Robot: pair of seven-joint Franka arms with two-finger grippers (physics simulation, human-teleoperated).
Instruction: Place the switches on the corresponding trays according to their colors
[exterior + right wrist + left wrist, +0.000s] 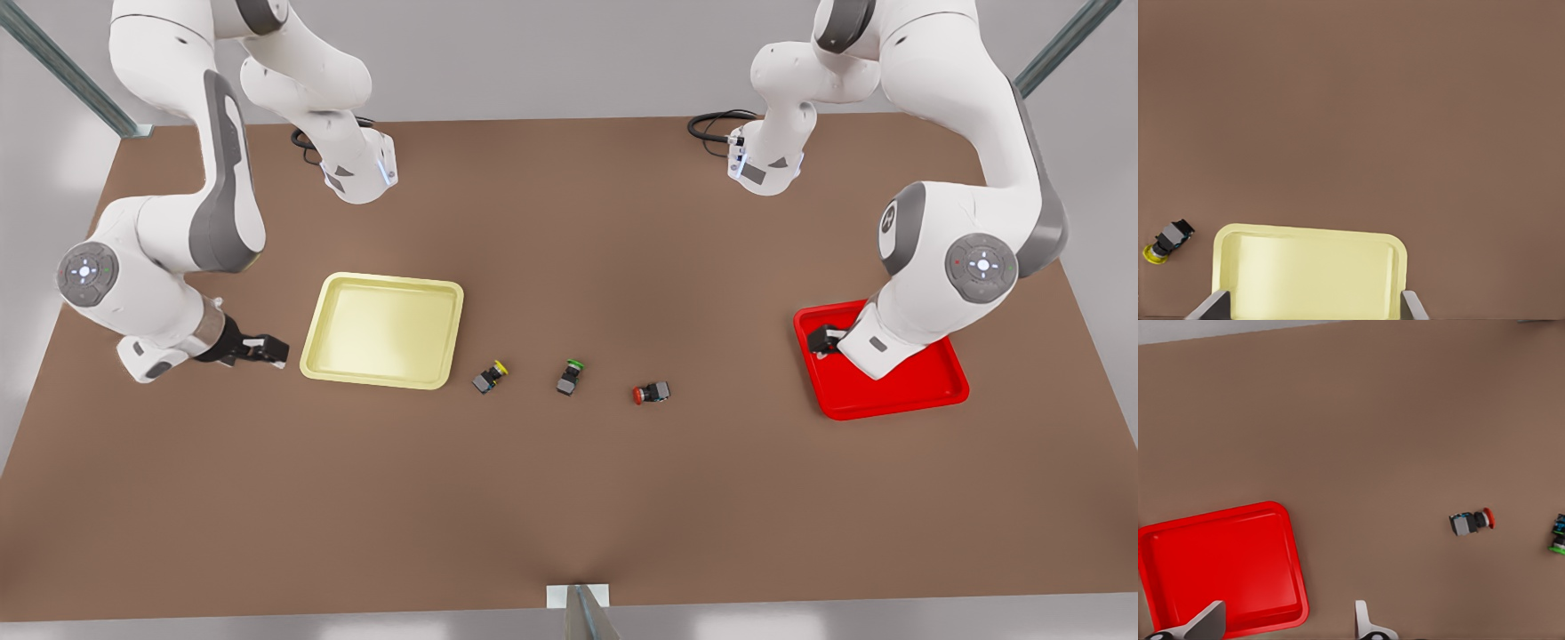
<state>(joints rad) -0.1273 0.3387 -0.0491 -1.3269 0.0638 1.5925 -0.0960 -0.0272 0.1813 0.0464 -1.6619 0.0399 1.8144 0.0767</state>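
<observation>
Table (569,498): brown, everything is laid out on it. Yellow tray (382,331) is set toward the front view's left, red tray (898,391) toward its right; nothing has been placed in either.

Left gripper (825,340) is held above the red tray's edge, fingers (1361,620) spread wide, nothing gripped. Right gripper (267,349) is parked just beside the yellow tray, fingers (1413,305) also spread, nothing gripped.

Three switches are lined up between the trays: yellow switch (490,376) nearest the yellow tray, green switch (570,376) in the middle, red switch (652,392) well apart from the red tray.

Risks, as judged: the green switch could be grabbed by mistake, being close to both targets. The tiny bodies could be knocked or squeezed out if the fingers are closed off-centre.
</observation>
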